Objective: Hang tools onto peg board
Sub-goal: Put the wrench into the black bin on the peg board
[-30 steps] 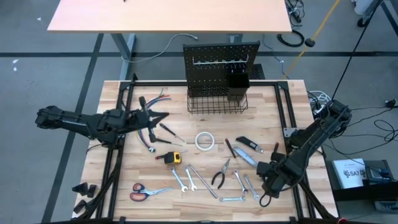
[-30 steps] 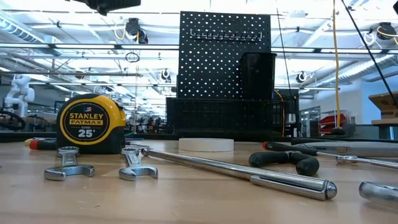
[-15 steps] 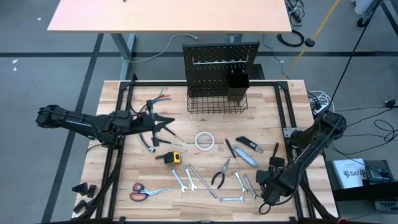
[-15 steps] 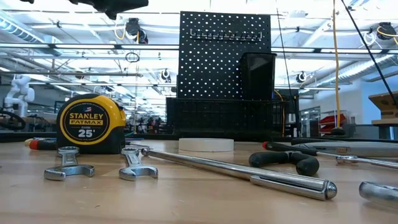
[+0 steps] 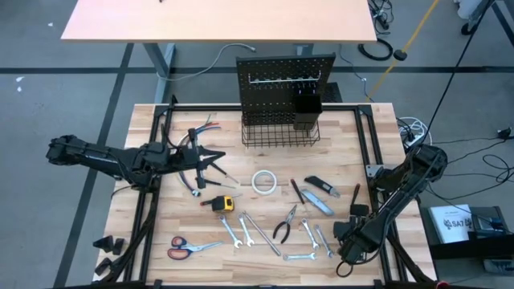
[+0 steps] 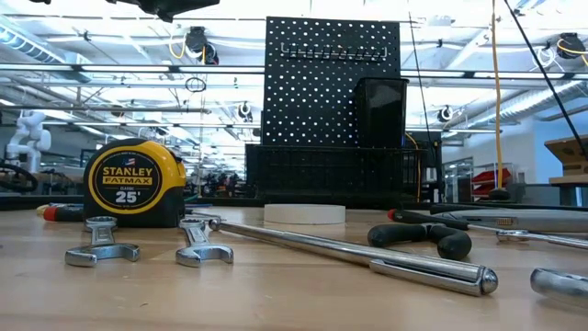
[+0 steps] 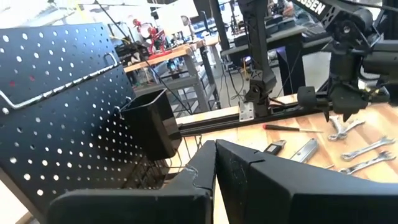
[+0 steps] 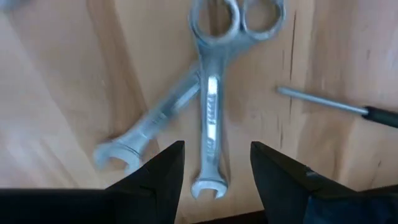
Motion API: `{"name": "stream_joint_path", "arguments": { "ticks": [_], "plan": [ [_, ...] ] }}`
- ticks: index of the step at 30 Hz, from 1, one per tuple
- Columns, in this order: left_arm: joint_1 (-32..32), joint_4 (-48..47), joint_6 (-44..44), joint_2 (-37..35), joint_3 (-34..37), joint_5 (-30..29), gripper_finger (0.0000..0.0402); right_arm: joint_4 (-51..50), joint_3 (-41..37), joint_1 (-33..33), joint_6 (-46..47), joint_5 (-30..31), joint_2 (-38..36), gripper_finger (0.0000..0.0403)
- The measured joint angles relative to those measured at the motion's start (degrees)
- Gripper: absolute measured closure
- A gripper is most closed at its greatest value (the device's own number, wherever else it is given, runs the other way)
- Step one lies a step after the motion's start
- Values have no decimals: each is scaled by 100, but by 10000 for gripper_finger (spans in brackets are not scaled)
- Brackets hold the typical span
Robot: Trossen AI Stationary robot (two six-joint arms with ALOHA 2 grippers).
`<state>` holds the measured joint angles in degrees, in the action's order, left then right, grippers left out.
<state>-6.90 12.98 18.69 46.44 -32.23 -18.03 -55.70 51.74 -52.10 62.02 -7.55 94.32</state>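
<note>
- Two dark arms over the tan wooden tabletop [image 5: 161,233] in the high view: left gripper [image 5: 215,155] fingers pressed together and empty, pointing toward the upright black perforated peg board [image 5: 285,72] from its left; right gripper [image 5: 347,233] half spread, empty, low over the pair of slim silver wrenches [image 5: 318,238] well in front of the peg board. Black-handled pliers [image 5: 283,225], orange-handled scissors [image 5: 181,247], white tape roll [image 5: 265,182] spread between; open wood either side of the wrenches, table edge close behind the right gripper.
- Level with the table in the low view: yellow tape measure [image 6: 134,182] and more silver wrenches [image 6: 101,244] in front of the peg board [image 6: 333,92], the wrenches lying flat, nothing hung.
- Seen from the left wrist: fingers [image 7: 193,186] closed on nothing, silver hook rail [image 7: 56,81] and small black cup [image 7: 152,121] on the peg board just ahead.
- Seen from the right wrist: fingers [image 8: 165,171] straddling the shank of one crossed wrench [image 8: 209,118]. Likely stiff, light, slick and very flat; best pinched mid-shank, leaving the ring end free for a hook.
</note>
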Motion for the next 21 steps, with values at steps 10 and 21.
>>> {"name": "stream_joint_path", "arguments": {
  "ticks": [10, 21],
  "plan": [
    [20, -10, 122, 0, 0, -3, 387, 750, -464, 131, -645, -374, -37, 276],
    [197, -339, 114, 7, 0, -10, 387, 722, -480, 334, -726, -284, -22, 387]
  ]
}}
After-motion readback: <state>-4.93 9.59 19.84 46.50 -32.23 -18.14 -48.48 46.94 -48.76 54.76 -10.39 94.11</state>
